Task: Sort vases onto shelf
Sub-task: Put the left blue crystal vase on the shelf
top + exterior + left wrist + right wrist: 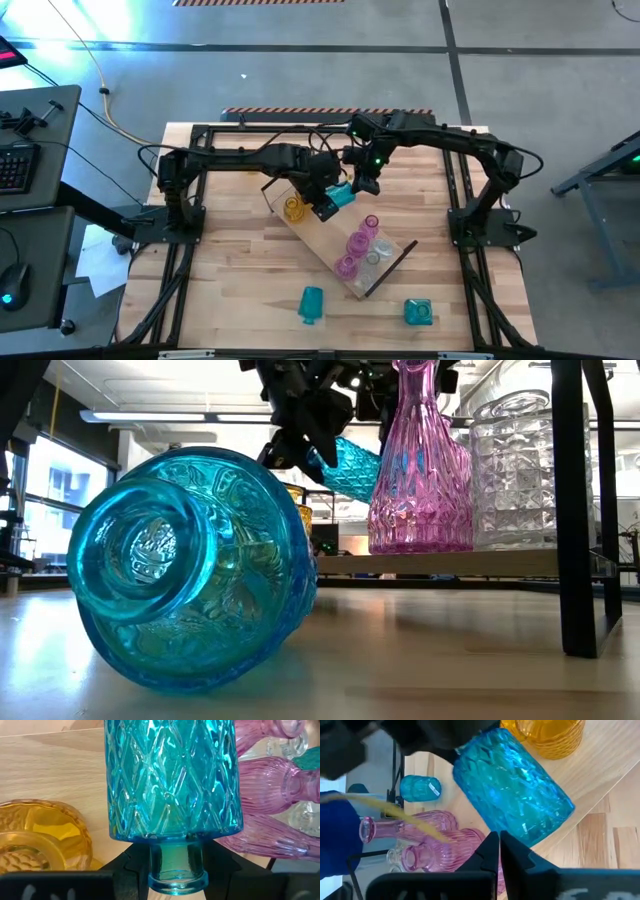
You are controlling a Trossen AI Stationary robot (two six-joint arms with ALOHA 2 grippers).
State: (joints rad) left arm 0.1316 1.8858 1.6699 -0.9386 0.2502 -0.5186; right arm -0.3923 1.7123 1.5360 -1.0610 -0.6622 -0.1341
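Vases of coloured glass are being gathered on the shelf point(318, 238), a light-wood board lying askew in the middle of the desk point(240, 300). The left pincer point(334, 199) is grasping a teal diamond-cut vase point(341, 196) by its narrow neck, with the wide body pointing away from the wrist and tilted above the board; a grip on the neck probably suits the pincer better than the broad body would, and the tilt suggests the vase has yet to be turned upright before it is set down. It hangs between an amber vase point(293, 207) standing near one end of the shelf and a cluster of pink vases point(357, 243) with a clear vase point(376, 252) towards the other end, so the colours appear to be grouped. The right pincer point(366, 185) is clenched and empty, waiting just beside the held vase, over the board's far edge. Two more teal vases remain on the desk off the shelf: one lying on its side point(311, 304), the other point(417, 312) near the front right corner. All the vases look empty.
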